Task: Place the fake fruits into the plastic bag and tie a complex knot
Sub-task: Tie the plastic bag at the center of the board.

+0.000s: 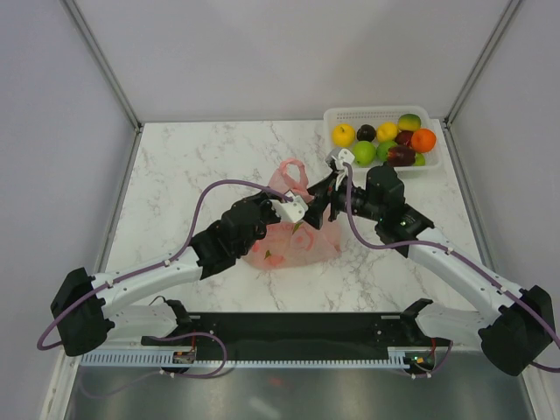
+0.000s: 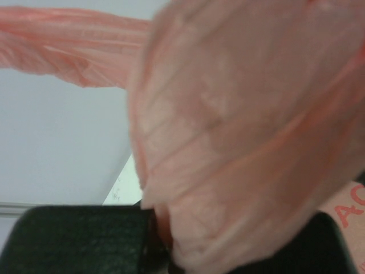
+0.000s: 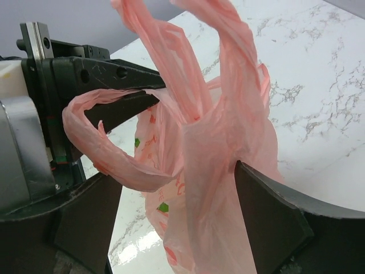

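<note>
The left gripper (image 3: 154, 94) is pinched shut on one handle of the plastic bag (image 3: 222, 148); its two black fingers meet on the twisted pink strip. In its own wrist view crumpled pink film fills nearly everything between the finger pads (image 2: 74, 240). A loose loop of that handle droops around the lower finger. The right gripper (image 3: 177, 188) is spread wide, one finger on each side of the bag's body, near the film; contact cannot be told.

The bag sits on the marble table (image 3: 319, 85) between the two grippers, roughly mid-table. Its long axis runs from the base on the table up to the handles, which point upward and, from above, toward the far edge. The handles rise as separate untied strips. Green patches show through the film; fruit or print cannot be told.

The fake fruits (image 1: 388, 132), yellow, green, orange, red and dark purple, lie in the white basket (image 1: 376, 111) at the far right corner, well apart from the bag
</note>
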Robot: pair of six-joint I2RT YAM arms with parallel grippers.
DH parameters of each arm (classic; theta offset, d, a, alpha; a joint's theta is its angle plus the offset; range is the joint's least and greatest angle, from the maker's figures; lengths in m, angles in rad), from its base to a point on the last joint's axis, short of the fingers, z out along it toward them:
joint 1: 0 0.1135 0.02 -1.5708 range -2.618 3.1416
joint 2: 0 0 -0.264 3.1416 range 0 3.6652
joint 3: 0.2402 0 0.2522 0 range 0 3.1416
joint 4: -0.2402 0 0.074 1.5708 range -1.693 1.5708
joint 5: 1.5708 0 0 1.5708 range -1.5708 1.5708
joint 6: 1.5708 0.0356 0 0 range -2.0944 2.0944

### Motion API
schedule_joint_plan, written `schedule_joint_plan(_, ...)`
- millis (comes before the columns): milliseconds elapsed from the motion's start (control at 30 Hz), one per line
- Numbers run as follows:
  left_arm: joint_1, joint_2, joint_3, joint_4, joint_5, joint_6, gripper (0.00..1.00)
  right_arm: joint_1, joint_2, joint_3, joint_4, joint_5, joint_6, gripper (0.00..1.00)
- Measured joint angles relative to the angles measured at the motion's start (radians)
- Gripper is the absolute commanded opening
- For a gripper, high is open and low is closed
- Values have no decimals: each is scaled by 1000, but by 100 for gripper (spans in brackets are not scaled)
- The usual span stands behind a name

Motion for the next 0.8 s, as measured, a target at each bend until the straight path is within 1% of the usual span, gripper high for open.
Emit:
schedule_joint_plan(33, 0, 0, 0, 0, 1, -1, 2, -1, 1, 0, 7, -3, 5, 84)
schedule_joint_plan(67, 1, 0, 0, 0, 3, -2, 2, -2, 1, 0, 14, -5, 8, 81)
schedule_joint_plan(100, 1, 0, 0, -1, 6, -2, 2, -3, 2, 0, 19, -7, 13, 68)
schedule_joint_plan(167, 1, 0, 0, -5, 9, -3, 2, -5, 4, -1, 34, -11, 19, 53)
schedule_joint_plan(200, 1, 0, 0, -7, 9, -3, 2, -6, 4, -1, 39, -13, 22, 40)
schedule_joint_plan(267, 1, 0, 0, -9, 9, -3, 2, -6, 5, -2, 45, -12, 27, 27)
schedule_joint_plan(300, 1, 0, 0, -9, 10, -3, 2, -7, 5, -2, 45, -11, 29, 12)
schedule_joint_plan(333, 1, 0, 0, -10, 10, -3, 7, -8, 6, -2, 47, -10, 26, 5)
schedule_joint_plan(367, 1, 0, 0, -12, 10, -3, 9, -8, 8, -2, 46, -9, 31, 0)
schedule_joint_plan(400, 1, -1, 0, -14, 10, -5, 11, -8, 10, -2, 46, -6, 32, 0)
schedule_joint_plan(433, 1, -1, 0, -16, 10, -6, 18, -8, 11, -3, 45, -2, 34, 0)
schedule_joint_plan(500, 1, -5, 0, -19, 14, -13, 26, -8, 11, -5, 42, 9, 34, 0)
schedule_joint_plan(800, 1, -88, 0, -32, 80, -62, 40, -17, 4, -23, 42, 68, 35, 0)
